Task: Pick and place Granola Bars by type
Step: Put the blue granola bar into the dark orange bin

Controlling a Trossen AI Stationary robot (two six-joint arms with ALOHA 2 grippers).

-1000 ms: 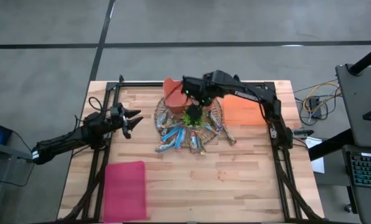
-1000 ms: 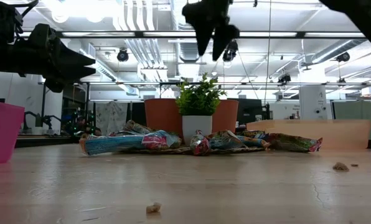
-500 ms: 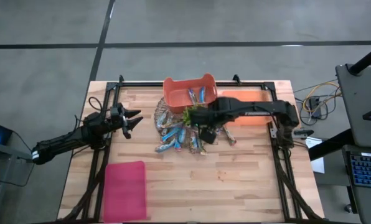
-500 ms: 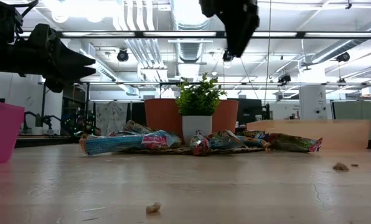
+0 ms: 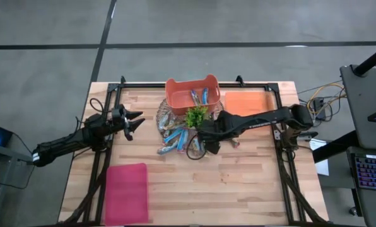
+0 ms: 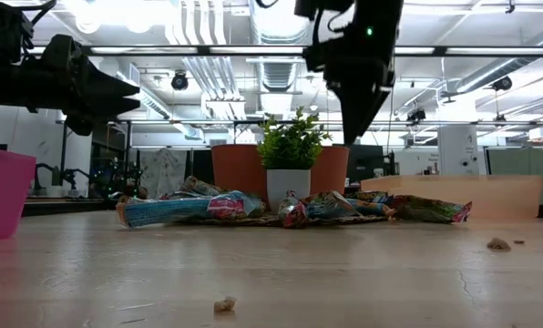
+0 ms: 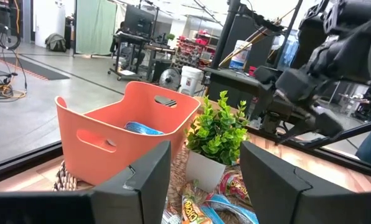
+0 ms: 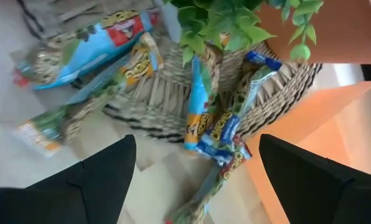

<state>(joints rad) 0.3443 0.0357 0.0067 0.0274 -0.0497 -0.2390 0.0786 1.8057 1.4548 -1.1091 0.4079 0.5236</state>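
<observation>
Right gripper (image 5: 204, 144) is now hovering over the Granola Bars (image 5: 178, 140) on the woven mat (image 5: 163, 111), having left the orange bin (image 5: 192, 93), fingers spread and apparently holding nothing. Left gripper (image 5: 136, 123) is waiting aside, fingers part-spread.

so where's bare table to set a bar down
Bare wood runs along the table's near half, from the pink bin rightward. Crowded in the middle: granola bars piled on the woven mat, with the plant, the orange bin and the right claw.

Granola Bars (image 5: 177, 140) lie mid-bench (image 5: 238, 183) around the plant (image 5: 195, 116); a bin (image 5: 175, 98) behind holds more.
</observation>
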